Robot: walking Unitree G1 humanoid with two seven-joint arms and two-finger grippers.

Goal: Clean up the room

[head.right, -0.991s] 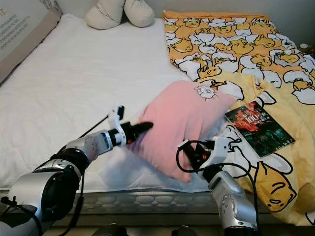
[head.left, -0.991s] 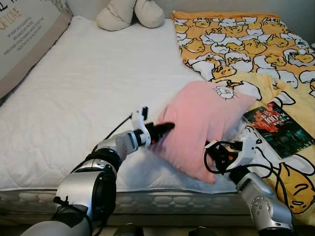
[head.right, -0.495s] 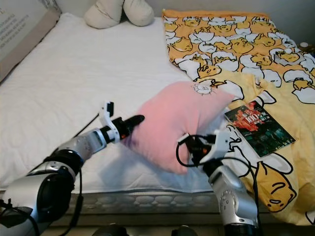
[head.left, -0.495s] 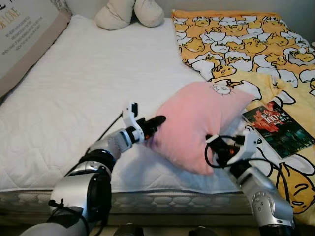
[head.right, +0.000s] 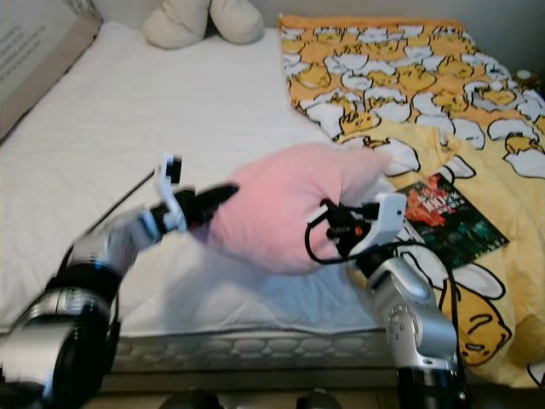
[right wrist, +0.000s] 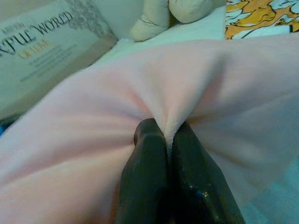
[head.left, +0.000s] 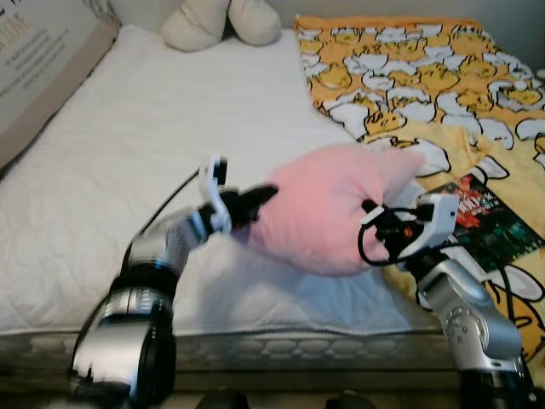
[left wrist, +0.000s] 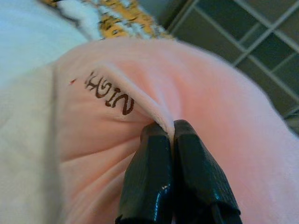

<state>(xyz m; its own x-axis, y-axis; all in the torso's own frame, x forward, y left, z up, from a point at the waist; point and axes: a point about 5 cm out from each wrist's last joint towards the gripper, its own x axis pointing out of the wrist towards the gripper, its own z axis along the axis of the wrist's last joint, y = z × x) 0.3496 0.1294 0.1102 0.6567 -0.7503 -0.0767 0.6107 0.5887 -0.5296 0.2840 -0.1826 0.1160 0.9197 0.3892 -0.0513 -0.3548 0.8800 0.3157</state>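
A pink pillow (head.left: pixel 328 209) is held just above the white mattress (head.left: pixel 128 153), near the bed's front edge. My left gripper (head.left: pixel 255 201) is shut on the pillow's left edge; the left wrist view shows its fingers (left wrist: pixel 156 186) pinching a seam next to brown lettering. My right gripper (head.left: pixel 375 226) is shut on the pillow's right side, and its fingers (right wrist: pixel 149 186) clamp a fold of pink fabric (right wrist: pixel 196 93).
A yellow duck-print blanket (head.left: pixel 426 77) covers the bed's right half, with a dark book (head.left: pixel 481 217) lying on it beside the pillow. A beige plush (head.left: pixel 217 21) sits at the head of the bed. A printed cushion (head.left: pixel 43 68) leans at the far left.
Both grippers have carried the pink pillow up and leftward off the blanket's edge; the right arm has risen. The camera has shifted slightly and the picture is blurred.
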